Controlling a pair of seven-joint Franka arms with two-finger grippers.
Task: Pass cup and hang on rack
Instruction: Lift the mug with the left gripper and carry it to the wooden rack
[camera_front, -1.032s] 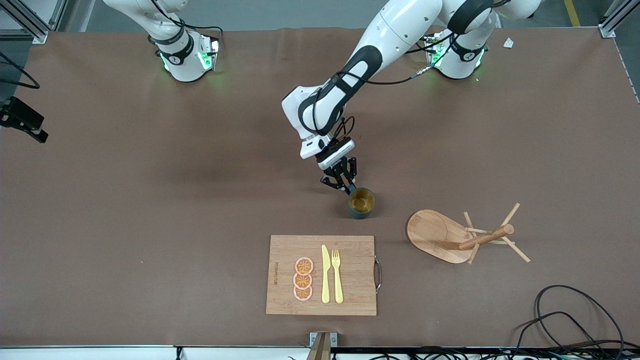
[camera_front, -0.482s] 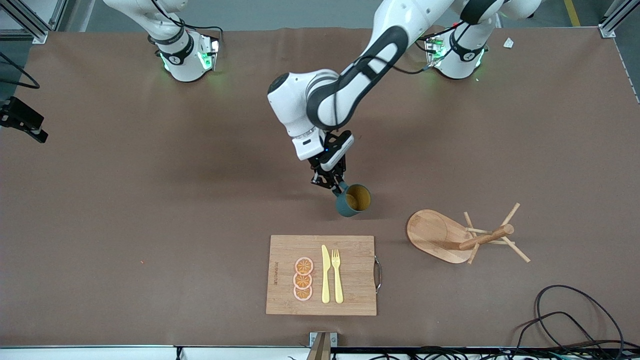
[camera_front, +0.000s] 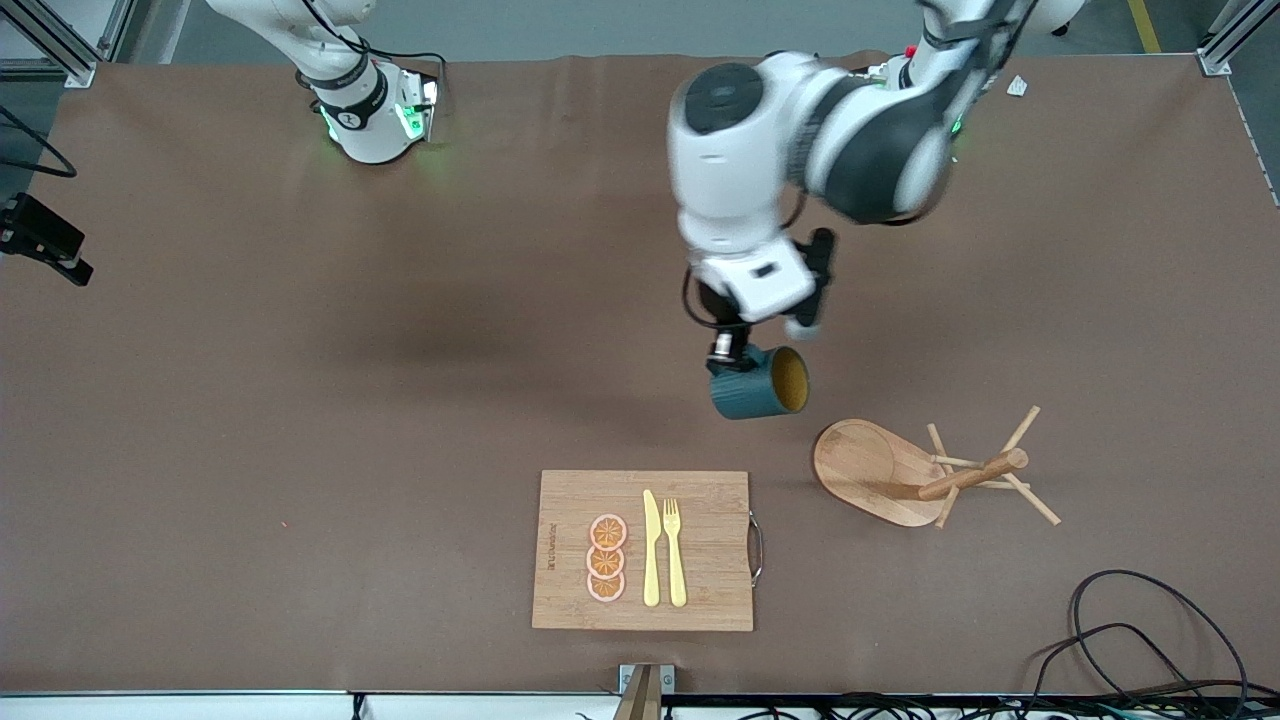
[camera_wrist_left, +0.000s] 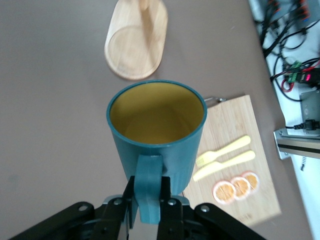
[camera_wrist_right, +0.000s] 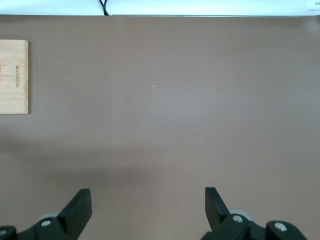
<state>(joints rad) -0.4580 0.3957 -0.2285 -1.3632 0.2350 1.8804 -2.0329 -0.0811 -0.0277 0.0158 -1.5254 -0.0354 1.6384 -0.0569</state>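
Over bare tabletop (camera_front: 300, 400) between the cutting board (camera_front: 700, 590) and the rack (camera_front: 905, 470), the left gripper (camera_wrist_left: 148, 197) is clamped on the cup (camera_front: 755, 392) by its handle. Cup was upright on the tabletop a second ago; now it's lifted and tipped on its side, mouth toward the rack. Free room all around it. Left wrist view shows the yellowish inside and the rack base ahead. Right gripper (camera_wrist_right: 147, 207) waits spread wide over bare tabletop; the front view just shows it at the far left edge.
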